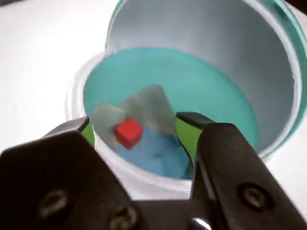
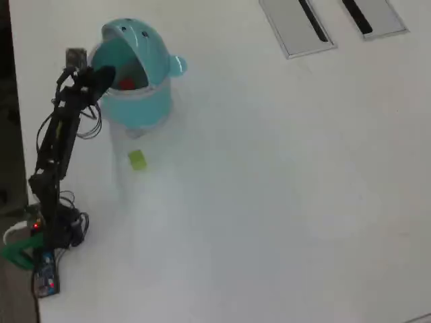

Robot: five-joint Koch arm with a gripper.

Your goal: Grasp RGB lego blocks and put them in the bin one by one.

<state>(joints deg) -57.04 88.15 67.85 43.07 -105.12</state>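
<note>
Red, the small block (image 1: 128,132) lies inside the teal bin (image 1: 192,81), low in the centre of the wrist view, on something blue that is too blurred to identify. The gripper (image 1: 136,132) hangs over the rim with jaws spread and empty, apparently just after a drop. The yellowish green block (image 2: 137,159) waits on the white table (image 2: 283,188), left of centre in the overhead view, just below the bin, whose domed lid (image 2: 135,35) is tipped back.

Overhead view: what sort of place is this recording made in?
Probably an office or meeting-room desk used for hobby robotics. The white table has two grey cable hatches set into it, and the small arm is mounted at its edge, with the gripper open over a teal toy bin.
</note>
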